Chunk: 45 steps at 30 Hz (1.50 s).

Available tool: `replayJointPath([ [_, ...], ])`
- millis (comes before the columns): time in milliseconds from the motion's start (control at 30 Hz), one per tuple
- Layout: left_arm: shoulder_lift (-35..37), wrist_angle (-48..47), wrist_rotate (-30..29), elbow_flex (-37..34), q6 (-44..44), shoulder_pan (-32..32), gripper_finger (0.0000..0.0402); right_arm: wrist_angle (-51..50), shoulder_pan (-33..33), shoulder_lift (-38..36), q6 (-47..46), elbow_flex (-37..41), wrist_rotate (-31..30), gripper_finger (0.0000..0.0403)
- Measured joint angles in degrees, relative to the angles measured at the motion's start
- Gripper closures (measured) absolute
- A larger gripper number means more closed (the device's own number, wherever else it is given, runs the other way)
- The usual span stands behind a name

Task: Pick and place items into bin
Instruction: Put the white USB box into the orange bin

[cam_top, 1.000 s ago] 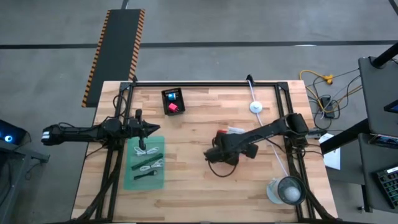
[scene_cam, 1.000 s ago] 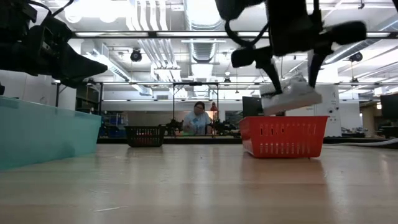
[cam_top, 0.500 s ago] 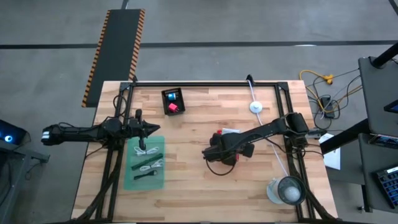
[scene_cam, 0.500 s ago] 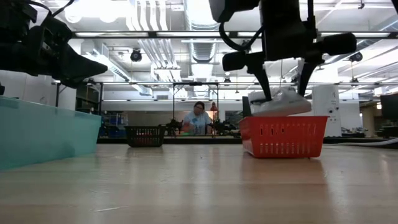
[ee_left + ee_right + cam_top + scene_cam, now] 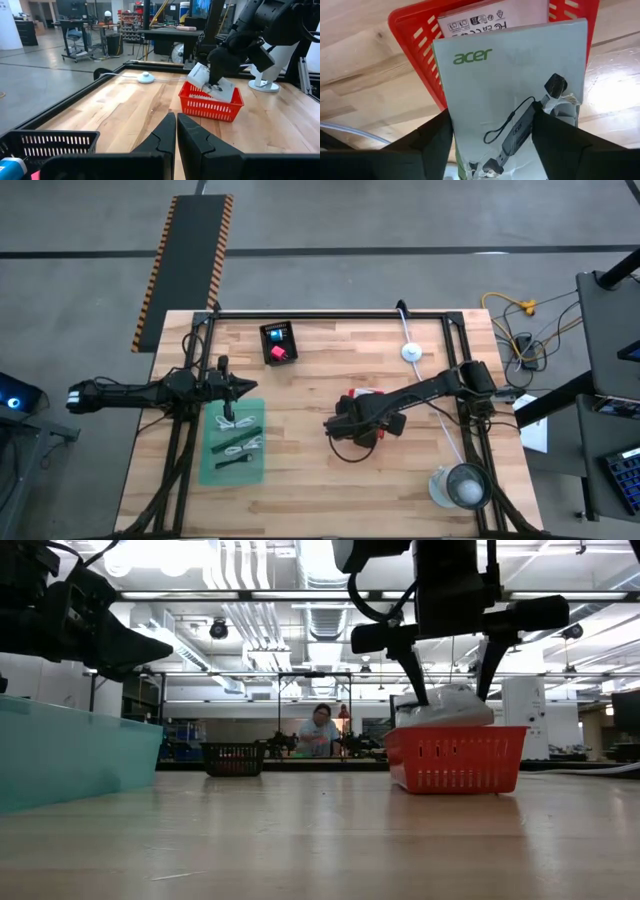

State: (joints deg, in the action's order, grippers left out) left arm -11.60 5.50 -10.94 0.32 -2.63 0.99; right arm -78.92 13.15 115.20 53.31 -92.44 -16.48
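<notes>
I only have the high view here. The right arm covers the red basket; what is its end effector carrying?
Observer: A white Acer packet, being released by the right end effector.
Operator: Is it in the red basket yet?
Observer: Partly; the low view shows it tilted across the red basket rim.
Operator: Anything already inside?
Observer: Yes, another white printed packet lies under it.
Operator: And the left one?
Observer: The left end effector is closed, holding nothing, waiting.

Right tool (image 5: 447, 690) releasing white packet (image 5: 450, 706) above red basket (image 5: 457, 758), left tool (image 5: 95, 638) over teal bin (image 5: 70, 755), wooden table (image 5: 320, 840)
</notes>
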Motion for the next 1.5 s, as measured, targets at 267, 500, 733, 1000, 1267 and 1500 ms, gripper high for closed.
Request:
replayJointPath([
  [267,0.0,-0.02,0.0,0.0,0.06,0.0,0.04,-0.18,-0.18,0.0,-1.3,0.0,-0.6,0.0096],
  [500,0.0,-0.01,-0.01,0.0,0.38,0.0,0.04,-1.43,1.03,0.0,-3.53,-0.04,-4.65,0.0064],
  [733,0.0,-0.02,-0.01,0.0,0.37,0.0,0.04,-1.59,2.93,-0.01,-4.75,-0.07,-4.22,0.0073],
  [1000,0.0,-0.08,-0.02,0.0,0.37,0.0,0.04,-1.17,3.02,-4.03,-8.04,-0.11,-5.08,0.0076],
  [1267,-0.43,-0.12,-0.02,0.0,0.37,0.0,0.04,3.16,3.98,-5.33,-6.0,0.73,-5.05,0.0076],
  [1500,-1.09,-0.06,-0.02,0.0,0.46,0.0,0.04,6.79,4.65,-5.75,-21.04,1.19,-0.72,0.0076],
])
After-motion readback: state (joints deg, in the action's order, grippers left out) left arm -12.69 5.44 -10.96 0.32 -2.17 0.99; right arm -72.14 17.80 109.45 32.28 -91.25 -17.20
